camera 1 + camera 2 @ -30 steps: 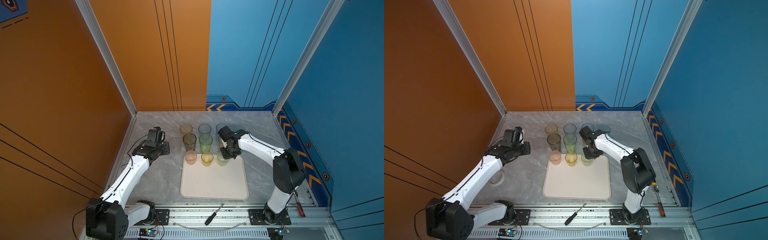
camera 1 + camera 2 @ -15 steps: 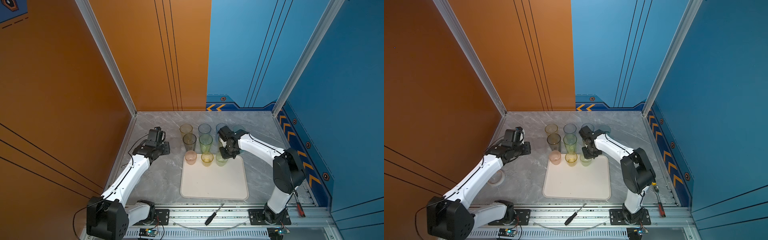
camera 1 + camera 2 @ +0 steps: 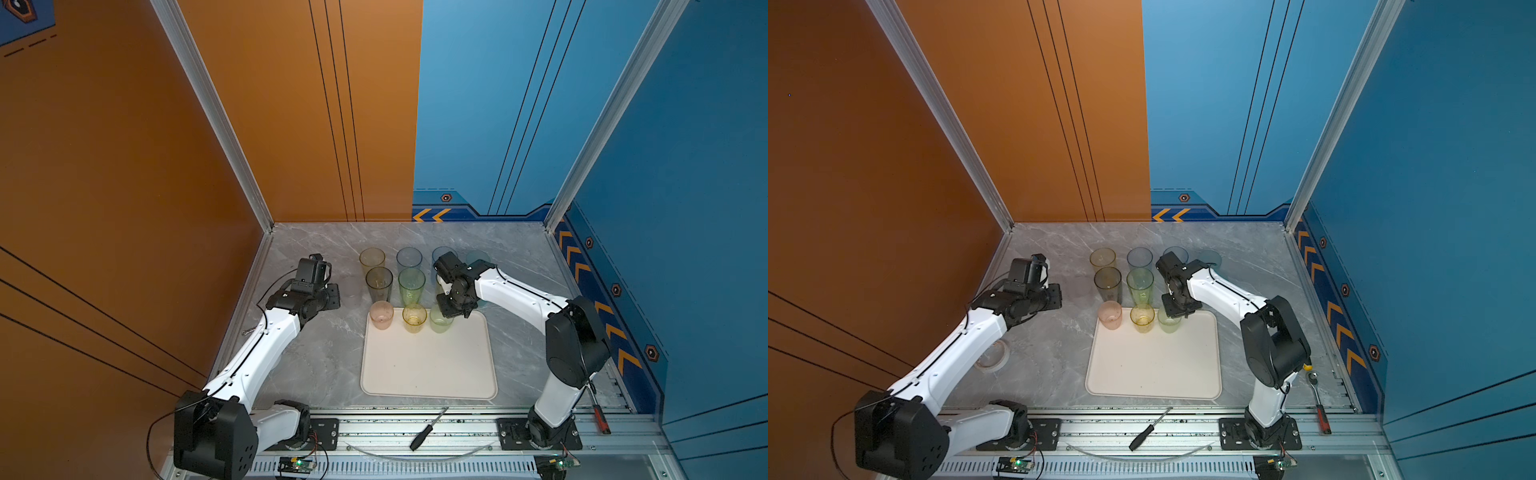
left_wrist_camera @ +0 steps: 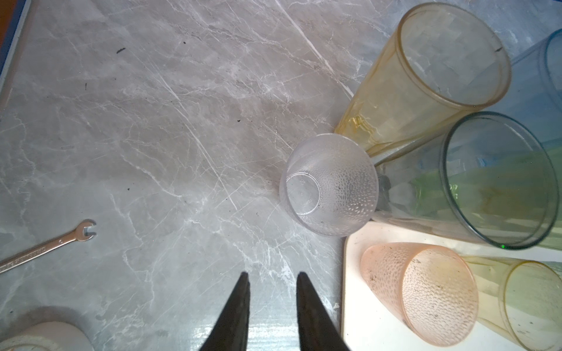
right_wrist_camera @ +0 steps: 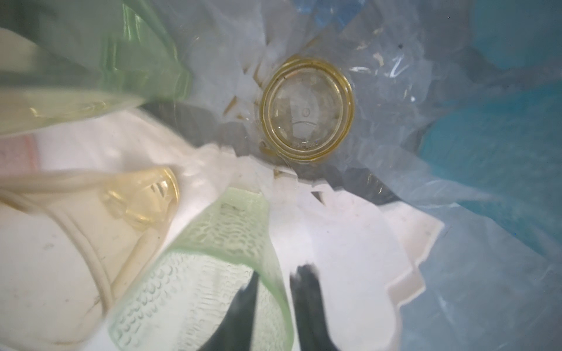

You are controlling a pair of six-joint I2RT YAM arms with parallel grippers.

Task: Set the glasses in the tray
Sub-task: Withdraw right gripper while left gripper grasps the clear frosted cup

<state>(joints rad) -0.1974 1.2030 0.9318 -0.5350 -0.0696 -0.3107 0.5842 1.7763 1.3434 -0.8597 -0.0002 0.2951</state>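
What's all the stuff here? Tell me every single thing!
tray: one, cream, table's front middle
short glasses: three, pink, yellow, green, along tray's far edge
clear short glass: one, see-through, table by tray's corner
tall glasses: seven seen, yellow, yellow, grey, green, blue, blue, teal, behind tray
screwdriver: one, black, front rail
ratchet: one, red-handled, right rail end
wrench: one, silver, table's left side
tape roll: one, whitish, table's left side
left gripper: one, black, open, empty
right gripper: one, black, open astride green short glass's rim
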